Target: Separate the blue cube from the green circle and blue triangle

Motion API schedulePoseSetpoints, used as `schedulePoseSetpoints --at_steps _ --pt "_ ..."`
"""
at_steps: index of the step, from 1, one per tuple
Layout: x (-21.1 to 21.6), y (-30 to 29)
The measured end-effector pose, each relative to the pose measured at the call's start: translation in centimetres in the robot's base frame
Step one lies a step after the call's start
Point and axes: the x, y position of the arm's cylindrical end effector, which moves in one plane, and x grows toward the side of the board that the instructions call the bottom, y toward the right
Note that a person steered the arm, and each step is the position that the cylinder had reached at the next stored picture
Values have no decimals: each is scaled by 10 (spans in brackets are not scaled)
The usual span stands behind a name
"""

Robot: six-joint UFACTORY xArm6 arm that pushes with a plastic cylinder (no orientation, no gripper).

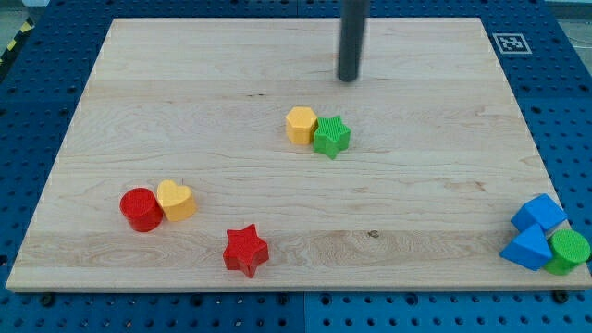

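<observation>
My tip (348, 79) stands on the board (185, 111) near the middle of its top edge, touching no block; I carry no gripper, only the rod, so nothing is held. The blue cube (539, 213) sits at the board's bottom right corner, pressed against the blue triangle (528, 248) just below it and against the green circle (567, 250) at its lower right; triangle and circle also touch, and the circle overhangs the right edge. This cluster is well apart from my tip. Nearest my tip, below it toward the board's centre, a yellow hexagon (301, 124) and a green star (331, 136) touch. Near the bottom left corner a red cylinder (141, 209) touches a yellow heart (176, 200); a red star (245, 250) lies alone by the bottom edge.
</observation>
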Motion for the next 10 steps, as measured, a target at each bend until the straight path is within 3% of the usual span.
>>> schedulePoseSetpoints --at_steps 2,3,4,5,6,7,8,9,10 --pt "81 102" --pt "82 108" --pt "81 155" --pt "119 226" --pt "149 250" --pt "149 250" --pt "185 250" --pt "257 250" --pt "278 240"
